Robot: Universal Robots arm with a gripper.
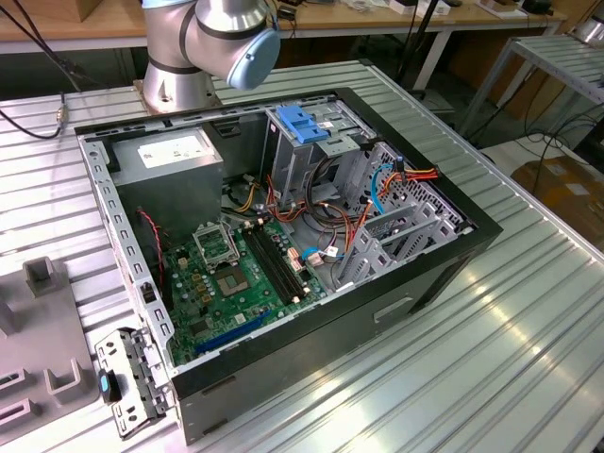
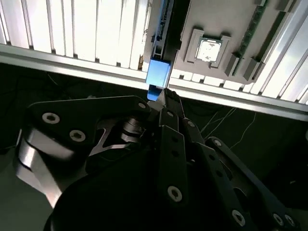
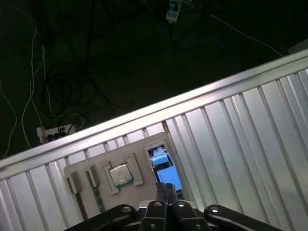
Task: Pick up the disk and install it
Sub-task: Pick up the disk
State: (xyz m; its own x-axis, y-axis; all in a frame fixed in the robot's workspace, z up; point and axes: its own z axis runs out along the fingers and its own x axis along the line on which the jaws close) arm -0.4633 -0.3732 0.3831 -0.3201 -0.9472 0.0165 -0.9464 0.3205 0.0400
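1 disk is set at the end of 1 grey tray, away from 1 open computer case. In both wrist views 1 gripper is held over the disk's blue rail, its 2 fingers pressed together with nothing between them. The tray is placed close to the table edge. Bare table is seen at the exterior view's right of the case.

Silver-grey cylindrical metal arm, one joint capped by a pale blue round cover. Matte black gripper of flat linkage bars, dotted with silver round pin heads; shiny grey metal beside its knuckle.
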